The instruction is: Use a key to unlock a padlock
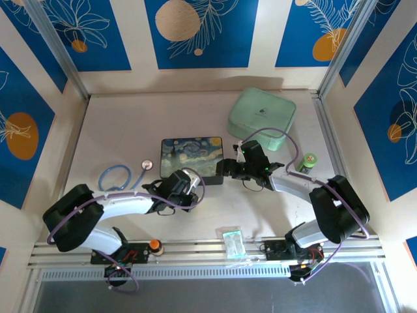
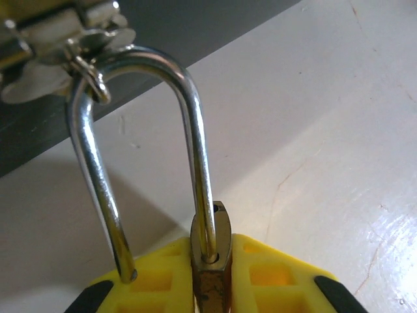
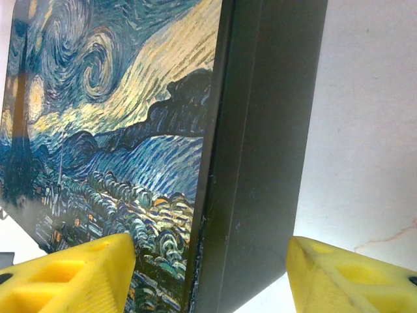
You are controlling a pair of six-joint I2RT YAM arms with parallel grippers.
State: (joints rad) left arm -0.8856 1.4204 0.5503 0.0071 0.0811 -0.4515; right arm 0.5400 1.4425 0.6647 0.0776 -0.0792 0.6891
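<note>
The left arm (image 1: 111, 208) lies low across the table (image 1: 117, 124), reaching from its base toward the near edge of the painted box (image 1: 192, 155). The left gripper (image 1: 181, 184) is at that edge. In the left wrist view the left gripper (image 2: 210, 297) is closed tight on the padlock (image 2: 210, 257), its yellow fingers (image 2: 280, 274) pressed to both flat faces of the narrow brass body.

The right arm (image 1: 313, 195) bends in from the right, and the right gripper (image 1: 229, 168) sits at the box's right side. There its yellow fingers (image 3: 75, 270) are spread wide and hold nothing. One is over the painted lid (image 3: 117, 130) and the other over the bare table, with the box's dark side wall (image 3: 260, 150) between them.

The padlock is seen edge-on, its brass scuffed. Its silver shackle (image 2: 189, 111) arches up and passes through a small ring on the box's metal clasp (image 2: 71, 39). One leg runs into the body. The other leg ends bare beside the body, against a finger.

There are two arms, one padlock and one painted box. Also on the table are one mint-green case (image 1: 262, 111), one blue-tubed stethoscope (image 1: 117, 176), one small green bottle (image 1: 307, 160) and one clear packet (image 1: 231, 238).
</note>
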